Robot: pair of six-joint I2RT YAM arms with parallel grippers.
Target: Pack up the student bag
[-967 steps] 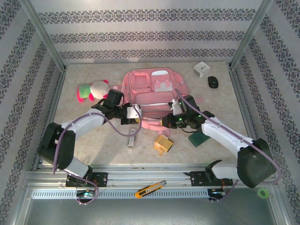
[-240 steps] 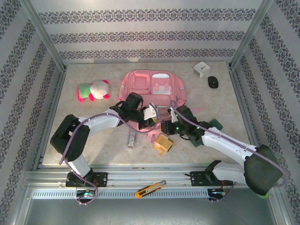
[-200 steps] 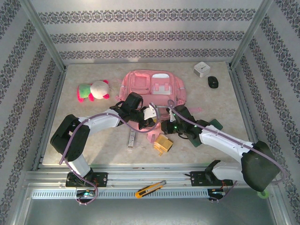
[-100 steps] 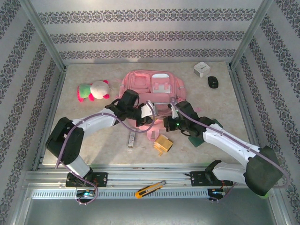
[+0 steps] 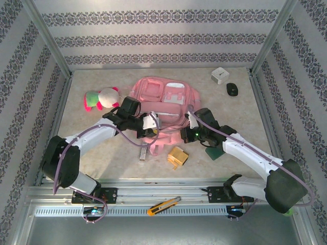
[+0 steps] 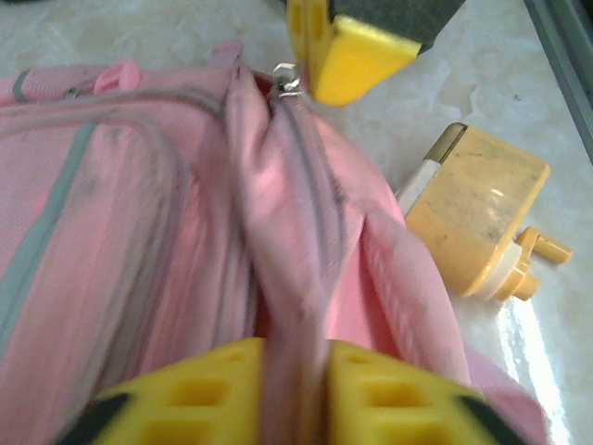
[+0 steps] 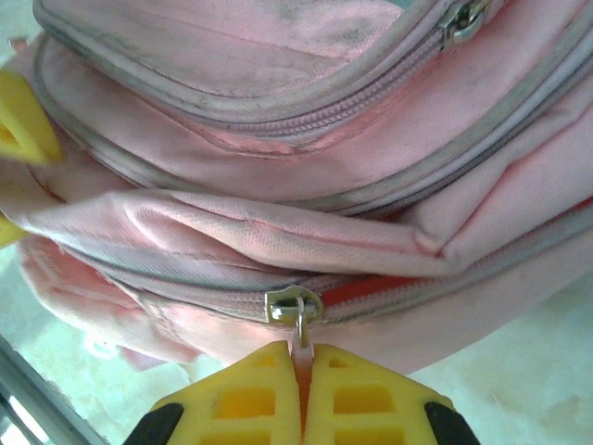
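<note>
Right wrist: right claw clamped on zipper pull of student bag | Left wrist: left claw astride bag fold, grip indeterminate; yellow block right of it, bare tabletop beyond.

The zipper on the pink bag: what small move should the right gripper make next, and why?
Probably pull the slider a little along the open gap, toward the right of the right wrist view. The right gripper is shut on the pull tab, red lining shows right of the slider, and a fold of the student bag lies between the fingers of the left gripper.
</note>
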